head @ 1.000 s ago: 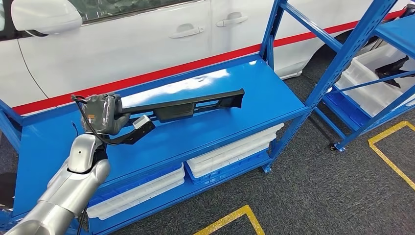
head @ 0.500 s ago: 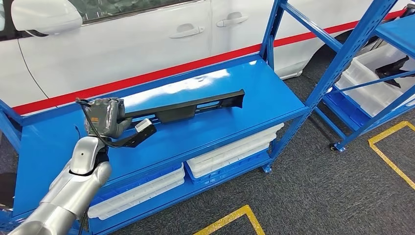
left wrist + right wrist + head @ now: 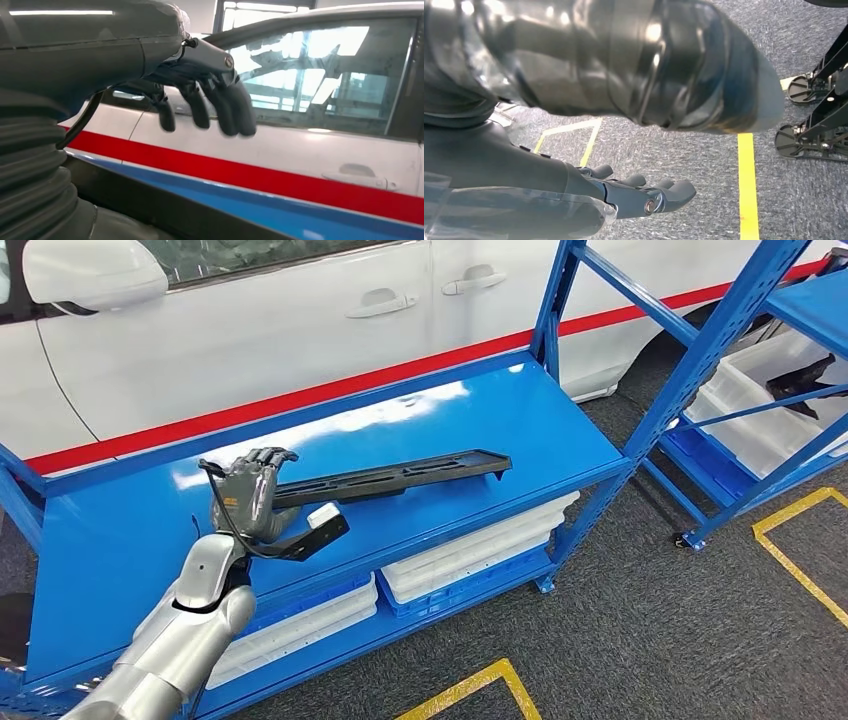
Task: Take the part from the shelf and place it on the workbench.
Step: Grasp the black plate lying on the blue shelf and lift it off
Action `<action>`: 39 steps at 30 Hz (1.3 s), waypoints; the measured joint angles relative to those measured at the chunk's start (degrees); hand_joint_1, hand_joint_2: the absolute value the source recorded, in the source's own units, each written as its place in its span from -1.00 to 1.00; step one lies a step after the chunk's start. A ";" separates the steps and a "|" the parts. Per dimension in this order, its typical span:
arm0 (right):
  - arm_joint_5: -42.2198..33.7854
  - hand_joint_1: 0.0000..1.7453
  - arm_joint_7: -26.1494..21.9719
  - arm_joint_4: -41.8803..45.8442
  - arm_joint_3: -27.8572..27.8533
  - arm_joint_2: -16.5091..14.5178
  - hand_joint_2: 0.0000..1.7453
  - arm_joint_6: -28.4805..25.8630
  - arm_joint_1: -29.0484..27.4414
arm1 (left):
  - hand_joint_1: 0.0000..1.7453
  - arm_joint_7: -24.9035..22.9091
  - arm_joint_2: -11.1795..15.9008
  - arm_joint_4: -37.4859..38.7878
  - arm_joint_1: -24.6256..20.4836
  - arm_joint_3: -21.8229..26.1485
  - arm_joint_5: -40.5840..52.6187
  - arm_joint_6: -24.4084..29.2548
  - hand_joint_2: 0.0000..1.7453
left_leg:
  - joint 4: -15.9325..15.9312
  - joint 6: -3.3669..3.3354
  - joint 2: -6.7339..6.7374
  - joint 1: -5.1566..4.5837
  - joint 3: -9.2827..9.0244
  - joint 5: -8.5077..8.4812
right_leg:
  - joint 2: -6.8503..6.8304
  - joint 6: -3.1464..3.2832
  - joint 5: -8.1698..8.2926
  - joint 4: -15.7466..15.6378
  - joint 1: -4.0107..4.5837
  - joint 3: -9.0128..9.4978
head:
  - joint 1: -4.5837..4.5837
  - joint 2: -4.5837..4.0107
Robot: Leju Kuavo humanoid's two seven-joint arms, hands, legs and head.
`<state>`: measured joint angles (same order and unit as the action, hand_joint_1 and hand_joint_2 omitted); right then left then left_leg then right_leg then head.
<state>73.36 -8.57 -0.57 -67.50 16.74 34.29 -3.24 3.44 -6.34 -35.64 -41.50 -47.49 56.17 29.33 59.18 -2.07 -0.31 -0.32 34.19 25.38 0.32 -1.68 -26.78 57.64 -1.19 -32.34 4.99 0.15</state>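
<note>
Black plastic, long and narrow: the part (image 3: pixel 395 476) lies flat along the upper deck of the blue worktop (image 3: pixel 120 540), running from just beside my left hand out toward the right-hand post. My left hand (image 3: pixel 252 495) sits at the part's near end with its fingers (image 3: pixel 268 456) spread apart and pointing up; in the head view I see nothing gripped in them, though the palm hides the very end of the part, so I cannot tell whether they are touching. My left wrist view shows the same fingers (image 3: pixel 220 107) hanging loosely apart in front of the white car (image 3: pixel 250 330) with its red stripe, and the dark edge of the part (image 3: pixel 165 207) running below the wrist.

My right hand (image 3: pixel 639 192) hangs over grey carpet, fingers stretched out and slightly apart, holding nothing, with yellow floor tape (image 3: pixel 748 185) beyond it.

White trays (image 3: pixel 470 550) sit on the deck under the worktop. A second blue shelf (image 3: pixel 720 330) stands to the right, carrying a white bin (image 3: pixel 760 425) with dark pieces in it.
</note>
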 joint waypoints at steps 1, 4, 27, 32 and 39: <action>0.02 -1.00 0.00 0.00 0.02 0.00 -1.00 0.03 0.03 | -1.00 -0.01 -0.11 0.15 0.06 -0.13 0.01 -0.08 1.00 | 0.00 0.00 0.00 0.00 0.00 0.00 | 0.00 0.00 0.00 0.00 0.00 0.00 | 0.01 0.00; 0.11 -1.00 0.01 0.00 0.11 0.00 -1.00 0.07 0.14 | -1.00 -0.01 -0.36 0.54 0.15 -0.35 0.01 -0.22 0.50 | 0.00 0.00 0.00 0.00 0.00 0.00 | 0.00 0.00 0.00 0.00 0.00 0.00 | 0.01 0.00; 0.99 -1.00 0.22 0.00 0.22 0.00 -1.00 0.57 0.41 | -1.00 1.35 -0.63 4.71 -0.12 -0.48 -4.96 -4.91 -1.00 | 0.00 0.00 0.00 0.00 0.00 0.00 | 0.00 0.00 0.00 0.00 0.00 0.00 | 0.02 0.00; 1.06 -1.00 0.22 0.00 0.22 0.00 -1.00 0.60 0.47 | -1.00 1.65 -0.65 5.08 -0.11 -0.48 -5.47 -5.46 -1.00 | 0.00 0.00 0.00 0.00 0.00 0.00 | 0.00 0.00 0.00 0.00 0.00 0.00 | 0.01 0.00; 2.66 -1.00 0.09 0.00 0.22 0.04 -1.00 1.49 0.95 | -1.00 6.46 -1.56 8.70 0.35 -0.51 -8.44 -11.56 -1.00 | 0.00 0.00 -0.02 0.00 -0.01 0.00 | -0.01 0.00 0.00 0.00 -0.01 0.02 | 0.01 0.00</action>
<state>76.02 -8.48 -0.57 -67.28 16.78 35.77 -2.30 9.90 -7.90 -26.94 -41.15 -48.00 47.73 17.78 59.18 -2.07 -0.33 -0.33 34.18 25.38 0.31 -1.68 -26.79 57.64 -1.20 -32.32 5.00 0.15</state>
